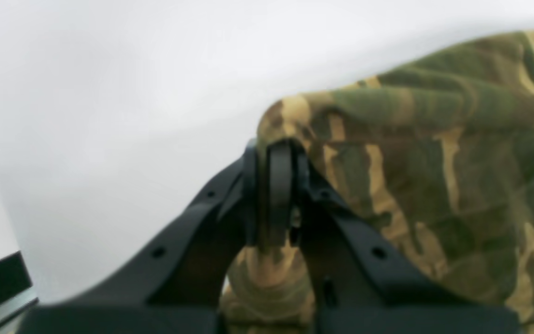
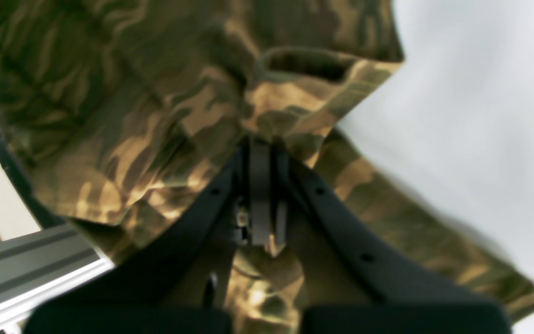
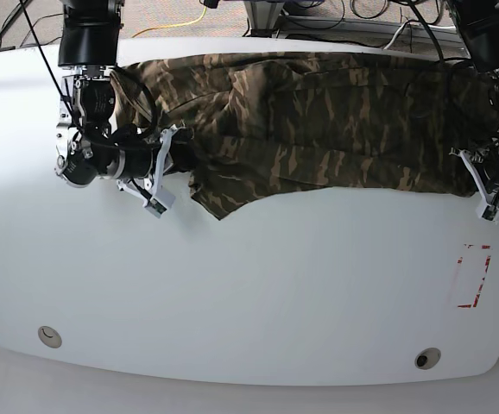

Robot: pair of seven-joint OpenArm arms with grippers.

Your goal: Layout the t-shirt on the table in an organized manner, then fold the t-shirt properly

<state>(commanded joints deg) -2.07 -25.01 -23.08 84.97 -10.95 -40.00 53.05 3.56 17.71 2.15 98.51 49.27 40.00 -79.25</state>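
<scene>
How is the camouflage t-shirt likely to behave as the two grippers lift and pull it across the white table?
The t-shirt will probably sag: it lies creased between the left gripper and the right gripper. It seems light, bunching at each pinch. It should slide easily on the smooth table.

No readable text, label, brand or number anywhere; only an unlettered red tape outline (image 3: 473, 277) marked on the white tabletop (image 3: 258, 293).
</scene>
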